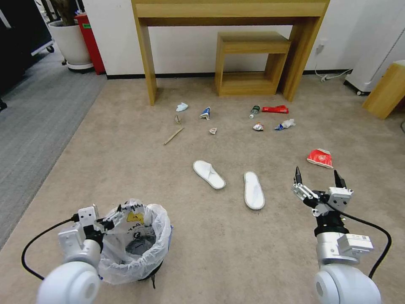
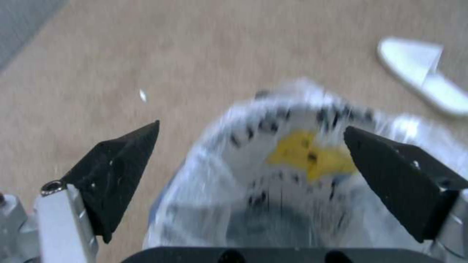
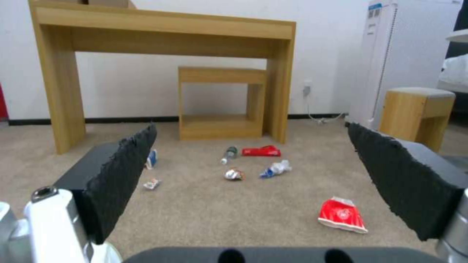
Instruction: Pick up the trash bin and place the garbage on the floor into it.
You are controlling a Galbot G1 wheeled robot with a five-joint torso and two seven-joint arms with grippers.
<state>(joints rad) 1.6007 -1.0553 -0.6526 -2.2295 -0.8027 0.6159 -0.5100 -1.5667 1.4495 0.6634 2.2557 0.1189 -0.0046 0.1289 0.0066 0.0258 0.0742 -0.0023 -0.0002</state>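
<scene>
I am looking down on a beige carpet floor [image 1: 126, 147] that runs to a white wall, where a wooden desk [image 1: 230, 10] stands with a smaller wooden stool [image 1: 249, 63] under it. I place the rest by that desk. The trash bin [image 1: 137, 240], lined with a crinkly white bag, sits well out from the desk on the carpet, close to me on my left. My left gripper [image 1: 110, 216] is at its left rim with its jaws spread, one tip over the bag's edge and one outside it (the left wrist view is blurred, so I cannot tell if they touch the plastic). My right gripper [image 1: 317, 178] hovers over bare carpet, jaws wide apart and holding nothing. The garbage lies scattered just in front of the desk: a green bottle [image 1: 254, 111] beside a long red packet [image 1: 275, 109], a wooden stick [image 1: 173, 136], and crumpled wrappers. Farther out from the desk lie a crushed red cup [image 1: 320, 158] and two white slippers [image 1: 209, 174].
</scene>
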